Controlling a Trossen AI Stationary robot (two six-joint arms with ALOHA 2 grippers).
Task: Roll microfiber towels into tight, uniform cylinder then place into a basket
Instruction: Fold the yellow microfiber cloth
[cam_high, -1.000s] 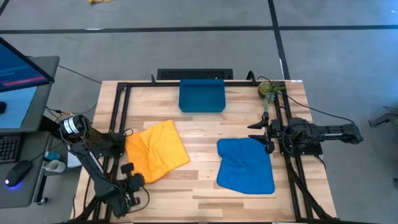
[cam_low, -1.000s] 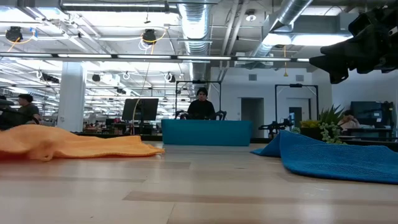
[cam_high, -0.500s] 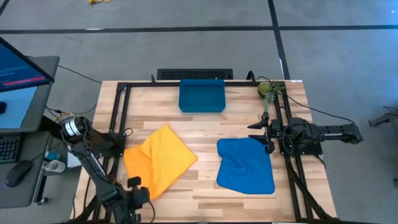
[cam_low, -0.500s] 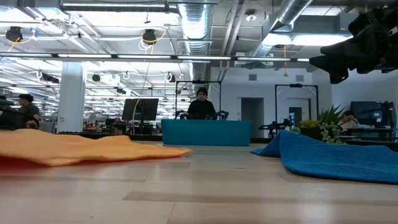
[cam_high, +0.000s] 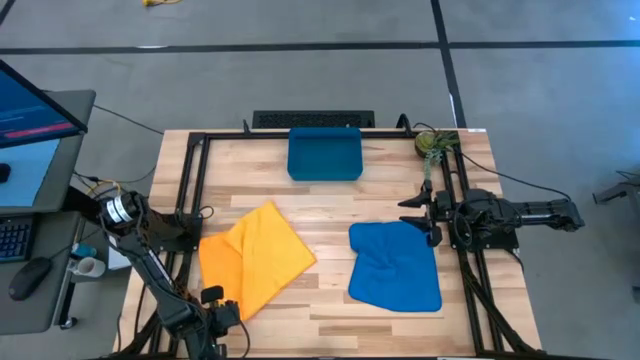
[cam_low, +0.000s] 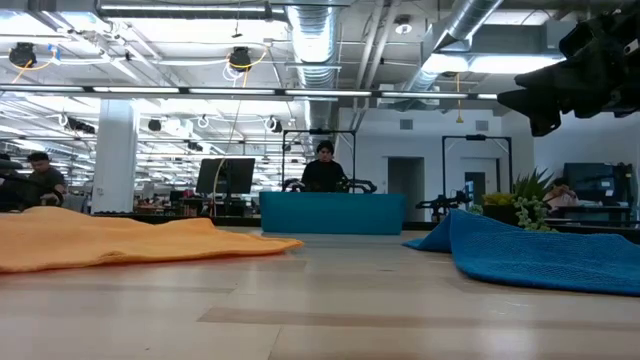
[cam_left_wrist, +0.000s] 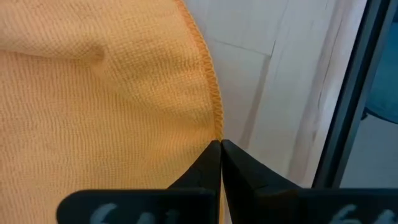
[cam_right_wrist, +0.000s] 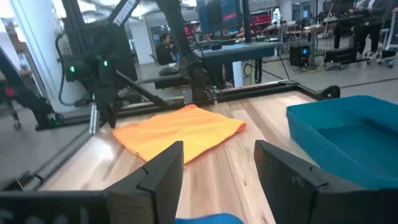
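The orange-yellow towel (cam_high: 255, 258) lies spread flat on the table's left half, and also shows in the low view (cam_low: 120, 240). My left gripper (cam_high: 213, 297) is shut at its near left edge. The bright blue towel (cam_high: 395, 265) lies rumpled on the right half. My right gripper (cam_high: 418, 215) is open and empty, raised above the blue towel's far right corner. The dark-blue basket (cam_high: 324, 153) stands at the table's far edge, in the middle. My left gripper (cam_left_wrist: 220, 148) is shut on the orange towel's hemmed edge (cam_left_wrist: 217, 132), pinched between its two fingertips. The hem runs straight into the tips. The towel lies flat on the table beyond the fingers. One layer or several, I cannot tell.
A small green plant (cam_high: 435, 143) stands at the far right corner. Black frame rails (cam_high: 190, 190) run along the table's left, right and far sides. Bare wood shows between the two towels (cam_high: 330, 270). A person (cam_low: 325, 165) sits behind the basket, beyond the table.
My left gripper has gone toward the table's near edge with the orange towel's edge. The towel, rumpled and bunched a second ago, has been drawn out toward the near edge and now lies flatter and wider.
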